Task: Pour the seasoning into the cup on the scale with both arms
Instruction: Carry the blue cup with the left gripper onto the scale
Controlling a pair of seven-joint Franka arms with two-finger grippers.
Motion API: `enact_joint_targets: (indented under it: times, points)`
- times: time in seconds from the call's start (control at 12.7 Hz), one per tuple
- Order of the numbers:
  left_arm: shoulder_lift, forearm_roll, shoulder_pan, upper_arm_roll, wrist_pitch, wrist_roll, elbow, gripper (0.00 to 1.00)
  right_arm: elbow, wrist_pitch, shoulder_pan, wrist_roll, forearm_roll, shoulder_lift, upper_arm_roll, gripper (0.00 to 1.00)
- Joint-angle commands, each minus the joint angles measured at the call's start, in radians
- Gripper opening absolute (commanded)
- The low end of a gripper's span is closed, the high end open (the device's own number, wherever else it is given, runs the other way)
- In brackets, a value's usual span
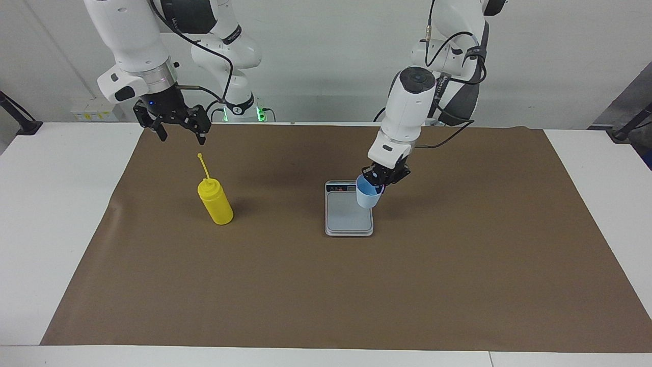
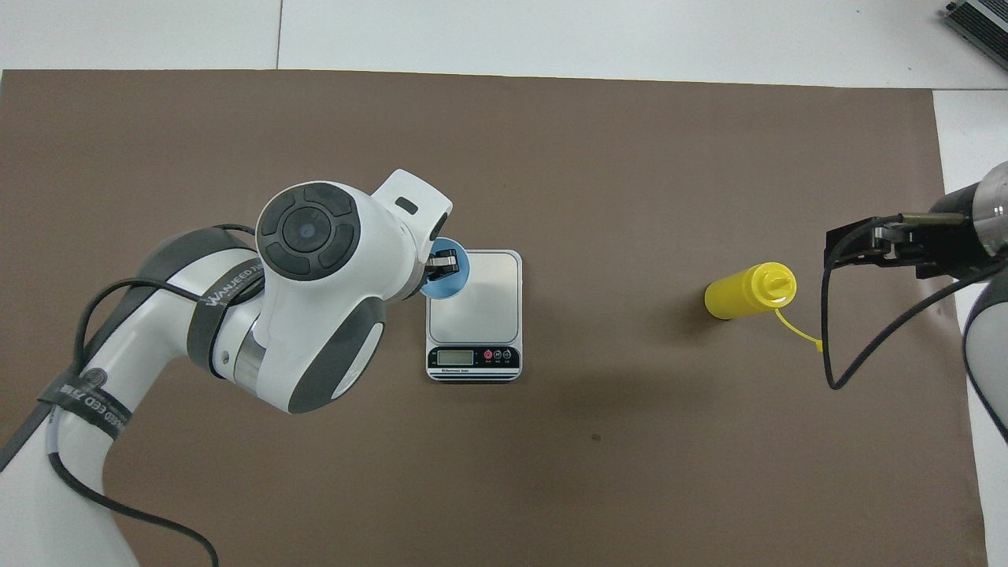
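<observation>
The light blue cup [image 1: 368, 197] [image 2: 458, 277] hangs upright in my left gripper [image 1: 378, 181] [image 2: 445, 262], which is shut on its rim, one finger inside the cup. It is over the edge of the silver-grey scale [image 1: 348, 215] [image 2: 482, 301] toward the left arm's end, away from the display strip. The yellow seasoning bottle [image 1: 215, 204] [image 2: 744, 293] stands upright toward the right arm's end, its cap strap sticking out. My right gripper [image 1: 182, 137] [image 2: 828, 250] waits open in the air by the bottle, holding nothing.
A brown paper mat [image 1: 326, 285] covers most of the white table [image 1: 56, 204]. A black cable [image 2: 858, 354] loops down from the right arm close to the bottle's cap strap.
</observation>
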Motion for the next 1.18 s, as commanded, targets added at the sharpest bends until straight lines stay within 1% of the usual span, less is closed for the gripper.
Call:
enact_joint_targets:
  times: [0.0, 0.16, 0.31, 0.47, 0.55, 0.79, 1.1]
  points:
    - [0.025, 0.024, -0.040, 0.016, 0.045, -0.042, -0.024, 0.00, -0.016, -0.003, -0.014, -0.026, 0.023, -0.014, 0.005, 1.00]
    - [0.033, 0.031, -0.055, 0.016, 0.056, -0.056, -0.036, 0.00, -0.016, -0.003, -0.014, -0.025, 0.023, -0.014, 0.005, 1.00]
    - [0.034, 0.045, -0.069, 0.016, 0.103, -0.068, -0.065, 0.00, -0.016, -0.003, -0.014, -0.025, 0.023, -0.014, 0.005, 1.00]
    - [0.036, 0.047, -0.079, 0.016, 0.106, -0.078, -0.077, 0.00, -0.018, -0.003, -0.014, -0.025, 0.023, -0.016, 0.005, 1.00]
    - [0.051, 0.047, -0.089, 0.018, 0.118, -0.079, -0.082, 0.00, -0.018, -0.003, -0.014, -0.025, 0.023, -0.014, 0.005, 1.00]
    - [0.064, 0.060, -0.089, 0.018, 0.143, -0.094, -0.080, 0.00, -0.018, -0.003, -0.014, -0.025, 0.023, -0.016, 0.005, 1.00]
    - [0.064, 0.062, -0.090, 0.016, 0.146, -0.094, -0.093, 0.00, -0.018, -0.003, -0.014, -0.025, 0.023, -0.016, 0.005, 1.00]
